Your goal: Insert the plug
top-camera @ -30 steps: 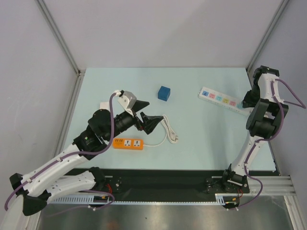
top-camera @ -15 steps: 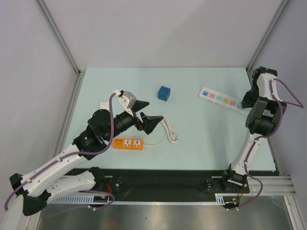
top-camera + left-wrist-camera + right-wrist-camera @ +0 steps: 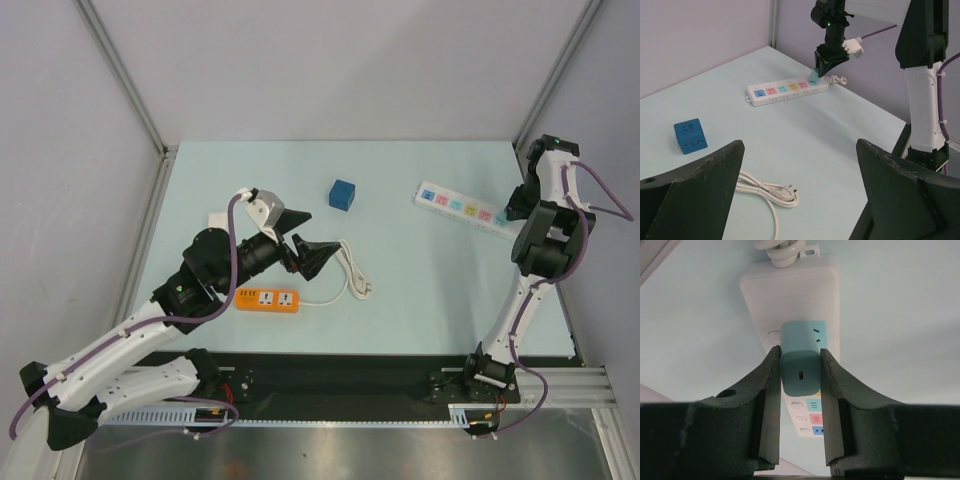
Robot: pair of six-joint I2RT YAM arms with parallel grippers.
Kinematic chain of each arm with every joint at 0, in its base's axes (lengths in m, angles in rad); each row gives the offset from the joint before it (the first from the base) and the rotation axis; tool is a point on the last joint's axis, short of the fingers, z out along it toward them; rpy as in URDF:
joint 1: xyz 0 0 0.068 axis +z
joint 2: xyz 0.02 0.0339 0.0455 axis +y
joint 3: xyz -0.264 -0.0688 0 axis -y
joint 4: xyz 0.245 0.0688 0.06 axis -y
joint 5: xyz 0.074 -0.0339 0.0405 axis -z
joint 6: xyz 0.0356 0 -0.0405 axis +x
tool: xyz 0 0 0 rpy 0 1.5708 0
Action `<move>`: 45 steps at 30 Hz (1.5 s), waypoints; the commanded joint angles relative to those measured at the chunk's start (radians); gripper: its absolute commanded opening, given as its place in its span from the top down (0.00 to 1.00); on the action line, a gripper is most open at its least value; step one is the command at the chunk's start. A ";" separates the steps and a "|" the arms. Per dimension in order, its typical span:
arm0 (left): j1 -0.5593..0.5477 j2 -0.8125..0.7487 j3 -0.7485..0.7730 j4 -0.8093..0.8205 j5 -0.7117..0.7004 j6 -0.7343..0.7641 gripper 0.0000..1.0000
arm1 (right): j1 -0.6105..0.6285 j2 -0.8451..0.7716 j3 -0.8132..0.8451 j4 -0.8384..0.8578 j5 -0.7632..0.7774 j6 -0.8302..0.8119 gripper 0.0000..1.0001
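The blue cube-shaped plug block (image 3: 342, 194) sits alone on the table's far middle; it also shows in the left wrist view (image 3: 690, 136). My right gripper (image 3: 515, 210) (image 3: 800, 357) is shut on a small teal adapter (image 3: 800, 372) that stands on the end socket of the white power strip (image 3: 455, 208) (image 3: 790, 290), at the cord end. The left wrist view shows the same from afar, with the adapter (image 3: 813, 77) on the strip (image 3: 785, 91). My left gripper (image 3: 305, 238) (image 3: 799, 145) is open and empty, hovering left of centre, apart from the cube.
A coiled white cable with a plug head (image 3: 350, 270) (image 3: 767, 192) lies under the left gripper. An orange power strip (image 3: 267, 299) lies near the front. A small white square block (image 3: 217, 220) sits at the left. Walls close the table's far and side edges.
The right arm's wrist and elbow have shifted very slightly at the strip's end. The left arm and the blue cube have not moved.
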 commanded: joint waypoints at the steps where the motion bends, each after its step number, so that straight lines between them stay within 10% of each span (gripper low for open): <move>1: -0.004 -0.004 -0.003 0.023 -0.003 0.019 0.00 | -0.004 0.040 0.056 -0.098 0.039 -0.002 1.00; 45: -0.001 -0.008 -0.003 0.023 -0.004 0.021 0.00 | 0.014 0.043 0.053 -0.189 0.042 -0.002 1.00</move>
